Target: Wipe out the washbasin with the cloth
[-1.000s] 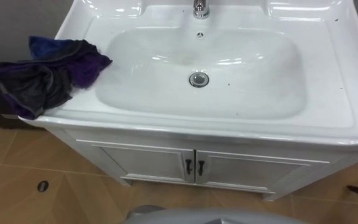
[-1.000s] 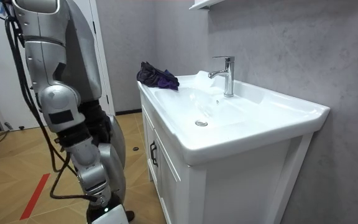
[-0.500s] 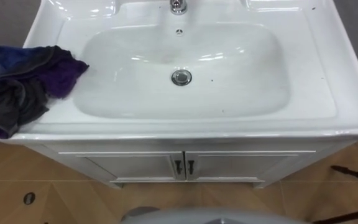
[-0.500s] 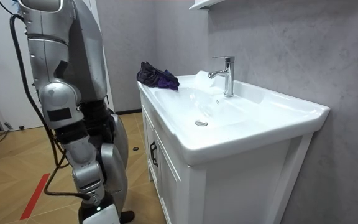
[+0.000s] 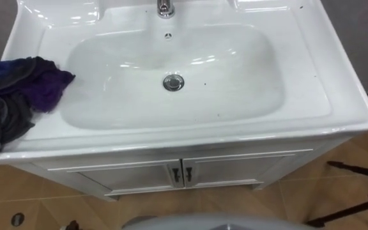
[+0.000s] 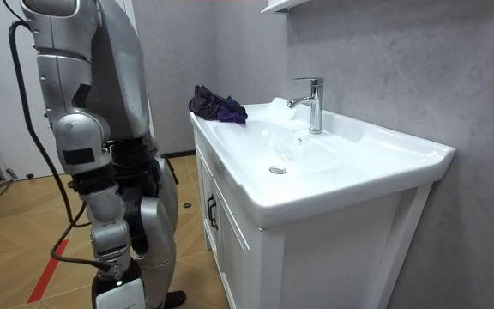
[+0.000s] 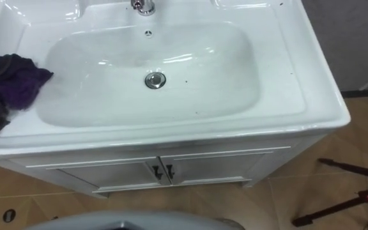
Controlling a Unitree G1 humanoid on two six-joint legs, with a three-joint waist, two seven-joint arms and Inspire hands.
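The robot stands on the tan floor [image 5: 337, 204] right in front of a white vanity cabinet with two closed doors [image 5: 235, 169], facing it, with a grey wall behind the unit. On the cabinet sits the wide white ceramic basin [image 5: 337, 96], whose flat rim serves as a narrow tabletop round a shallow rounded-rectangle bowl. The bowl holds a thin wet sheen and a few tiny dark specks, with the drain in the middle of its floor. The crumpled cloth of dark grey, blue and purple fabric [image 5: 18, 96] lies outside the bowl on the rim at the robot's left; its purple edge touches the bowl's left lip and its grey end reaches over the rim's front-left edge. In the room view the robot's right hand [image 6: 112, 292] hangs low at its side, well apart from the cloth and the basin; whether it is released or clenched cannot be told. A chrome tap [image 6: 314, 103] stands upright at the back middle of the rim. Below its spout lies the round chrome drain [image 5: 173, 82], with a small overflow hole [image 5: 167, 36] in the back wall. Two small dark door handles [image 5: 182, 174] sit side by side where the doors meet.
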